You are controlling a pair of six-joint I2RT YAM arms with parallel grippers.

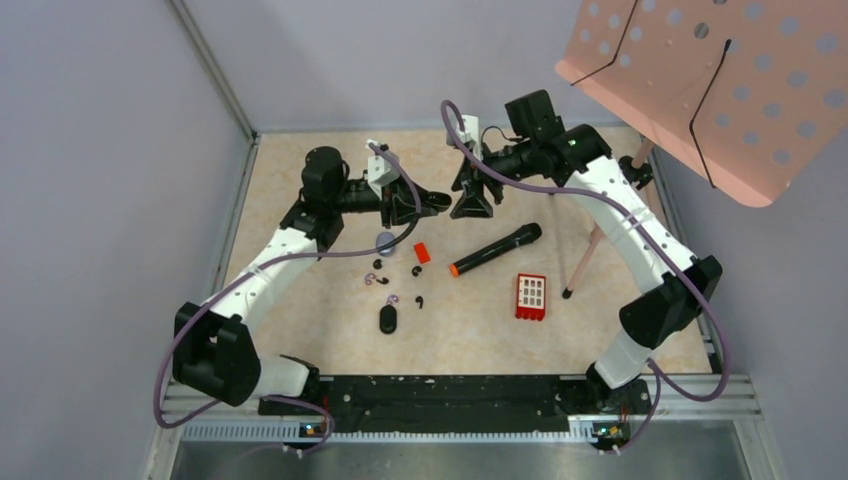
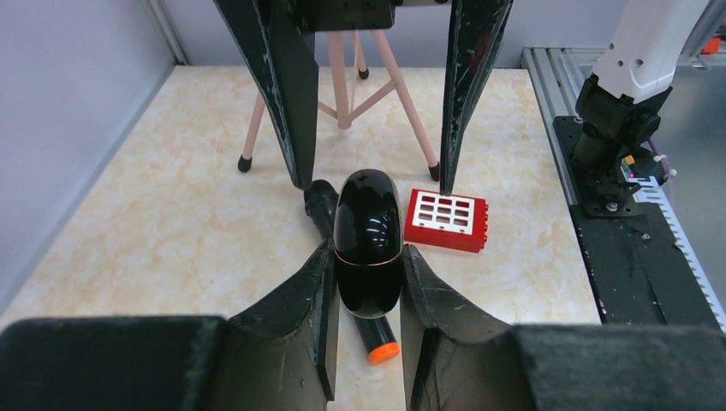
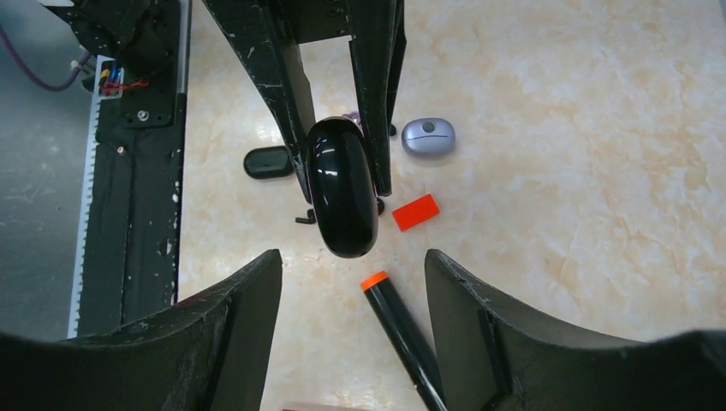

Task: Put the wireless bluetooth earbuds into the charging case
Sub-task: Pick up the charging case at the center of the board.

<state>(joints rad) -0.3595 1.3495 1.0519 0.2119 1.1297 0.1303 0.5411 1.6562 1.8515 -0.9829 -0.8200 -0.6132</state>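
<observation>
You had the left gripper [image 2: 368, 253] closed on the charging case [image 2: 368, 214], a glossy black oval. Its fingers pressed both sides of the lower half, and the case was lifted off the table [image 1: 480, 335] with its lid seam closed. Your right gripper [image 3: 351, 259] faced it with the jaws spread wide and nothing between them. The case's rounded end sat just short of that gap.

The earbuds [image 1: 416, 271] lay loose on the table near the left arm, none of them in the case. They were scattered as small dark specks between a purple-grey pod [image 3: 428, 137] and a flat black oval pod [image 3: 268, 161]. One bud [image 3: 304, 218] showed partly from behind a left finger in the right wrist view.

To the right of the held case lay a black microphone with an orange tip [image 2: 383, 351], crossing under neither gripper. A small red block [image 3: 416, 211] lay just beside the orange tip, towards the buds. A red grid block [image 2: 447, 220] sat further to the right, apart from everything else. The legs of a pink stand [image 2: 342, 77] stood on the table's right side. In the top view its perforated board [image 1: 720, 80] overhung the right corner above the right arm.
</observation>
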